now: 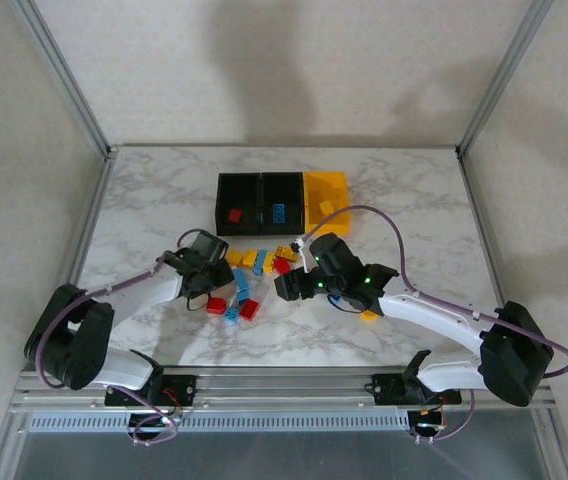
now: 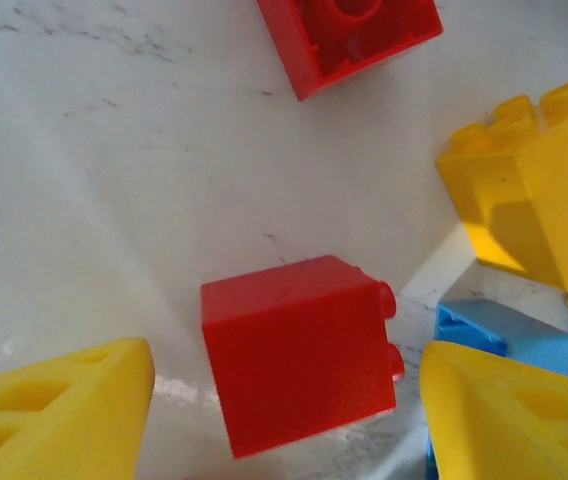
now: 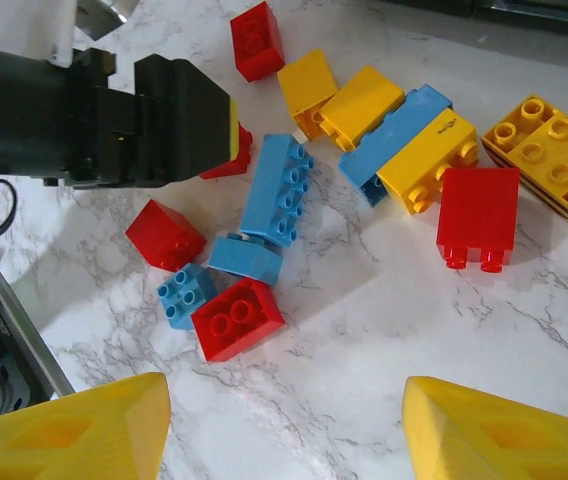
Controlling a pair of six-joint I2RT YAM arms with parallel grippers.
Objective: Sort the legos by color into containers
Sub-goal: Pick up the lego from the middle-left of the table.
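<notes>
We see the left end effector point(image 2: 286, 365) open astride a smooth, studded red brick point(image 2: 294, 345); the right end effector point(image 3: 286, 395) open, empty, above the marbled bench point(image 3: 384, 330).

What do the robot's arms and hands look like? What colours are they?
The left arm and right arm are white tubes with chunky black joints. Thin purplish cables loop along them. Little green lights glow near the right wrist. The left hand and right hand each have two yellow, wedge-shaped fingers with hollow cut-outs.
</notes>
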